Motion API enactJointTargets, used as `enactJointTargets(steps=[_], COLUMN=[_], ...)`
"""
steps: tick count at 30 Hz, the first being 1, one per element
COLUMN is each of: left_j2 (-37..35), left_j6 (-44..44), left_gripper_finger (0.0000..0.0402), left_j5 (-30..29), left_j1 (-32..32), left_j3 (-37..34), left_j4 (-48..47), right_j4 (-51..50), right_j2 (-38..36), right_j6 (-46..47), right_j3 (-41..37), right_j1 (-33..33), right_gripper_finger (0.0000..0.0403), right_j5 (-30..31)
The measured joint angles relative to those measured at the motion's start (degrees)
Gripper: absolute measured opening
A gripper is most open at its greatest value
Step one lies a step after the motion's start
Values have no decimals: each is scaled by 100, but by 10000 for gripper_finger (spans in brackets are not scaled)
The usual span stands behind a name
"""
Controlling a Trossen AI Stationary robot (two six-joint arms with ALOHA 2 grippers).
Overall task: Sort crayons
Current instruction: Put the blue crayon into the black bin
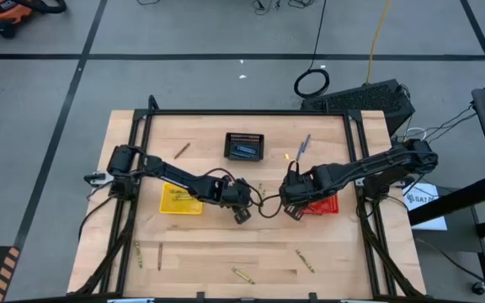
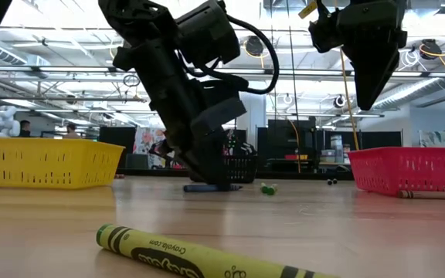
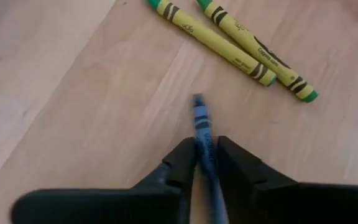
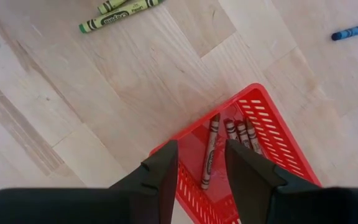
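Observation:
A blue crayon (image 3: 199,118) lies on the wooden table near its middle, and my left gripper (image 3: 207,155) is shut on it, also seen low over the table (image 2: 207,179). Two yellow crayons (image 3: 211,34) lie just beyond it. My right gripper (image 4: 197,165) hangs open above the near corner of the red basket (image 4: 278,134), which holds several brown-red crayons (image 4: 209,155). A yellow basket (image 1: 181,199) sits left of centre and a black basket (image 1: 245,146) at the far middle. More crayons lie scattered about. My left gripper pinches the blue crayon's two long sides (image 3: 202,138) between its two fingers. The fingers slant down from above and from the table's left. The crayon lies flat on the table, its pointed end (image 3: 197,101) sticking out ahead of the fingertips.
A yellow crayon (image 2: 199,259) lies close to the near edge, with others near it (image 1: 243,276) (image 1: 305,261) (image 1: 138,252). A brown crayon (image 1: 182,150) and a blue one (image 1: 304,145) lie at the far side beside the black basket. A blue crayon (image 4: 353,30) lies beyond the red basket.

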Motion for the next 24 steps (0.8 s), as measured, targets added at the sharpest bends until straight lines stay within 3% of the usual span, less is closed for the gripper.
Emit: enactJointTargets(steps=[4, 20, 24], left_j2=[-3, -954, -1204], left_j6=[296, 1861, 2335], left_gripper_finger=[10, 2, 2], left_j5=[31, 226, 233], left_j1=[-1, 377, 604], left_j3=[-2, -50, -42], left_j4=[-52, -731, -759], right_j4=[2, 22, 27], right_j2=[0, 0, 0], right_j6=[2, -97, -219], right_j3=[0, -4, -4], right_j1=[0, 2, 4], right_gripper_finger=[118, 118, 118], right_j5=[-16, 12, 282])
